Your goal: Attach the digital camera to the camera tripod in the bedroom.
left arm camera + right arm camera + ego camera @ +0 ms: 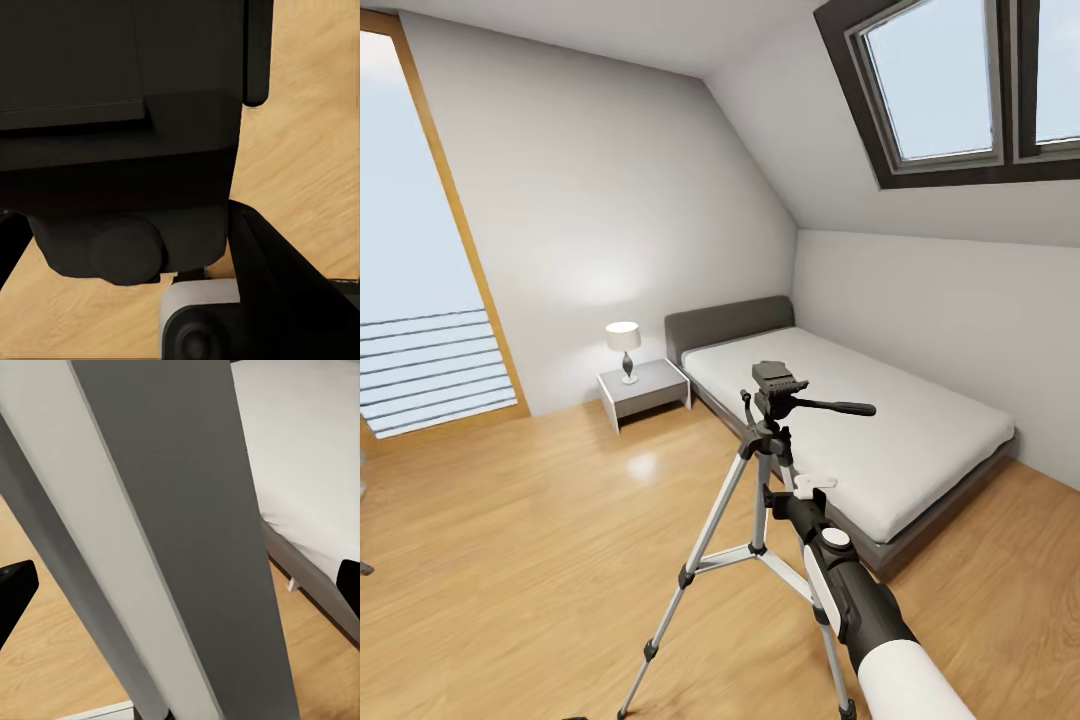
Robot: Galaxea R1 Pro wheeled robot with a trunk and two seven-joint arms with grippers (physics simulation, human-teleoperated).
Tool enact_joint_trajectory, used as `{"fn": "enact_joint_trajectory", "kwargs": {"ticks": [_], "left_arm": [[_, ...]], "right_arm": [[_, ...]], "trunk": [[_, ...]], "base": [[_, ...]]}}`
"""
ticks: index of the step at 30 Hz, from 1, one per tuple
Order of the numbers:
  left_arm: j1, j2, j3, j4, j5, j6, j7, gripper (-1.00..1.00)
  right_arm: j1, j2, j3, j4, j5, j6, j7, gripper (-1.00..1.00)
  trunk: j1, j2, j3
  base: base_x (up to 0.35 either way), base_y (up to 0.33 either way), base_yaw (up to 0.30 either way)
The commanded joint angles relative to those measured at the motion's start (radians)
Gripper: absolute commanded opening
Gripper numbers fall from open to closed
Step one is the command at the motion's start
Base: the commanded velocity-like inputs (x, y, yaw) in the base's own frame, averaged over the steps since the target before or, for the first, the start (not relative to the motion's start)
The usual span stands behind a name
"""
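Note:
The camera tripod point(773, 385) stands on the light wood floor in the middle of the bedroom, its black head topped by a dark block and its pan handle point(840, 407) pointing right. My right gripper point(785, 478) reaches in just below the head. In the right wrist view it point(180, 585) is open, with black fingertips point(15, 589) on either side of a silver-grey tripod leg point(172, 510). The digital camera is in the left wrist view. Its large black boxy shape point(112, 112) sits close to the left wrist lens.
A low grey-framed bed point(880, 430) lies right behind the tripod along the right wall. A nightstand point(645, 390) with a lamp point(624, 345) stands at the back. A tall wood-framed opening point(420, 250) is at the left, skylights point(950, 80) above. Wood floor point(510, 560) spreads left.

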Motion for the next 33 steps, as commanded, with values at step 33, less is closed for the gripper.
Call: {"fn": "enact_joint_trajectory", "kwargs": {"ticks": [33], "left_arm": [[-0.644,0.079,0.058,-0.948,0.009,1.397,0.003,-1.00]], "right_arm": [[-0.001,-0.001,-0.001,0.000,0.008,0.006,0.000,1.00]], "trunk": [[0.001,-0.002,-0.002]], "base": [[0.000,0.000,0.000]]}}
